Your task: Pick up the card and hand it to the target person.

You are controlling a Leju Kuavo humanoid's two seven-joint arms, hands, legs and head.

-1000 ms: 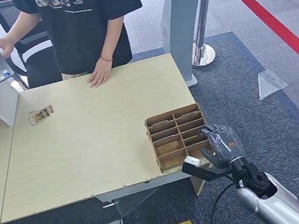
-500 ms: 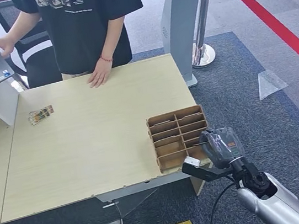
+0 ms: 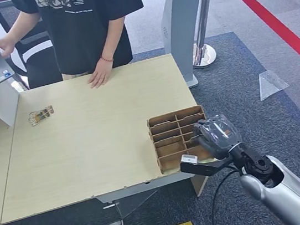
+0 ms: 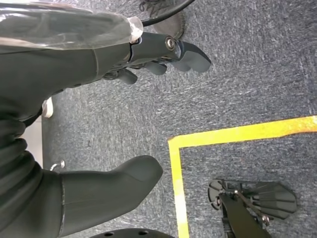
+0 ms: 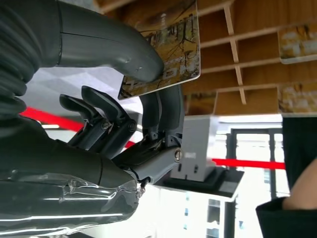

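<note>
Nearby — right hand (image 3: 214, 135) pinching card (image 5: 168, 44) over divided cardboard tray (image 3: 171, 125), person's hand (image 3: 100, 75) across table (image 3: 86, 149).

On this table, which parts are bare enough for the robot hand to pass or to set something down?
The table is bare across its middle, between the small card near the left edge and the cardboard divider tray at the near right corner. It is crowded at that tray, where the right robot hand holds a card, and by the person's hand at the far edge.
</note>
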